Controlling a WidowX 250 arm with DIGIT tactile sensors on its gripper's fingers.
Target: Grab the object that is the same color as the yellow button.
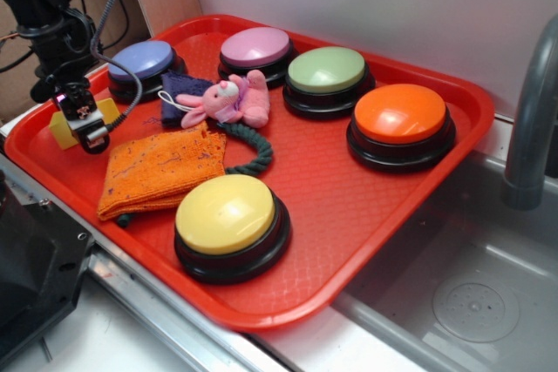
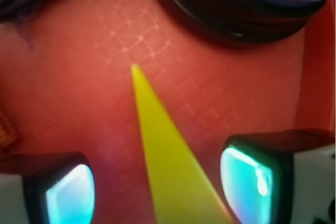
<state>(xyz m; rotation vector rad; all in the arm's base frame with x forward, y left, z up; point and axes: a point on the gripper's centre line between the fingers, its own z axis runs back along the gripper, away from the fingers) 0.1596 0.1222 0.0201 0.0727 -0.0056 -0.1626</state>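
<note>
Sitting on the tabletop beside a sink (image 1: 471, 302) is a red tray (image 1: 349, 206), and it is carrying five domed push buttons on black bases: the yellow button (image 1: 225, 213) at the near edge, an orange button (image 1: 400, 114) toward the right, a green button (image 1: 326, 70) and a pink button (image 1: 255, 46) along the back, and a blue-purple button (image 1: 140, 60) at the back left. A pink plush bunny (image 1: 228, 100) is lying in the middle against a dark purple cloth (image 1: 181, 87), with a dark green rope (image 1: 253, 152) curling below it, and an orange cloth (image 1: 159, 170) is spread next to the yellow button.

The yellow wedge block (image 2: 170, 166) is lying at the tray's left edge, just in front of the blue-purple button. The black arm (image 1: 39, 6) is reaching down from the upper left, tilting its pincer (image 1: 84, 121) low over the wedge. In the wrist view the pincer is standing open, its fingers (image 2: 252, 177) straddling the wedge with tray showing on each side, not pressing on it.
</note>
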